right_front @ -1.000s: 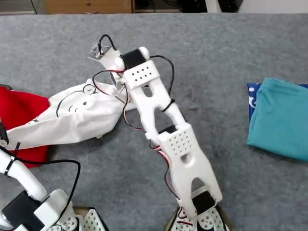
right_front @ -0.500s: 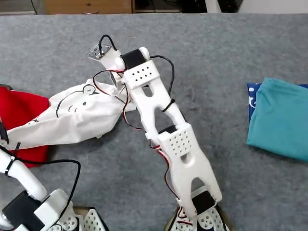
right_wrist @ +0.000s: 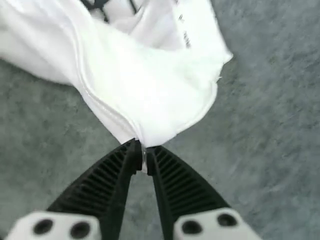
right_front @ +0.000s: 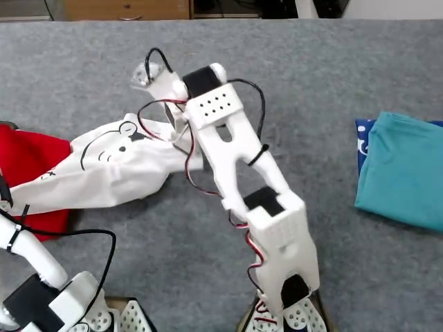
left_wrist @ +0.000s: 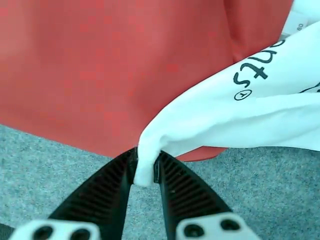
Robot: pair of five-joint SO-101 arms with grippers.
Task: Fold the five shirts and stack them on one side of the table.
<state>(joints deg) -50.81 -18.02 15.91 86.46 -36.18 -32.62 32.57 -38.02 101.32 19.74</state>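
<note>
**Both Grippers Clamped on Opposite Ends of the White Shirt**

The white shirt lies bunched lengthwise on the grey table, toward its left side, with one end overlapping the red shirt. The left gripper has its jaws closed on a corner fold of the white fabric, above the red shirt. The right gripper has its jaws nearly together, pinching an edge of the opposite end well above the table surface. Gripping two opposite ends probably serves to tension the garment and spread it flat before folding. A folded teal shirt rests at the table's right edge on top of a blue garment, which suggests this is the stacking side. How many shirts that stack contains cannot be determined. The red shirt appears unfolded and is not yet processed.
</note>
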